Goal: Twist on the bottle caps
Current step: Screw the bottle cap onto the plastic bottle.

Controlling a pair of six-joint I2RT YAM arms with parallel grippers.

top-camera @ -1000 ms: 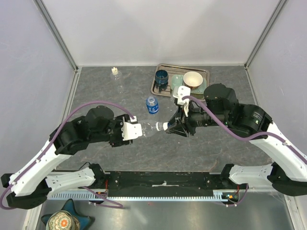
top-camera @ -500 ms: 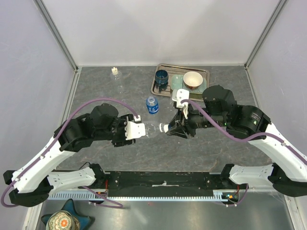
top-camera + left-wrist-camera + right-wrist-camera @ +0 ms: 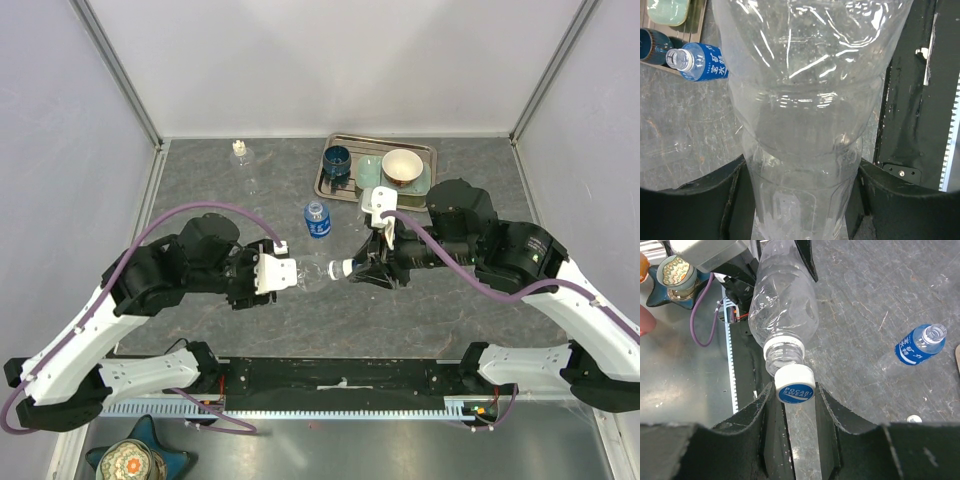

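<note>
My left gripper (image 3: 283, 272) is shut on the base of a clear unlabelled bottle (image 3: 310, 270), held tilted above the table with its neck pointing right. In the left wrist view the bottle (image 3: 805, 125) fills the space between the fingers (image 3: 715, 200). My right gripper (image 3: 358, 268) is shut on a white cap (image 3: 795, 385) with a blue printed top. The cap sits against the bottle's mouth (image 3: 784, 352), slightly off-centre, with the neck threads still showing. A blue-labelled bottle (image 3: 317, 220) stands open on the table. A loose white cap (image 3: 913, 418) lies on the table.
A metal tray (image 3: 428, 150) at the back holds a dark blue cup (image 3: 337, 160) and a white-and-tan bowl (image 3: 402, 165). Another clear bottle (image 3: 243, 160) stands at the back left. Grey walls close in the table on three sides.
The left gripper swung a little to the right with the bottle, then back left. The right gripper stayed at the bottle's mouth with the cap.
</note>
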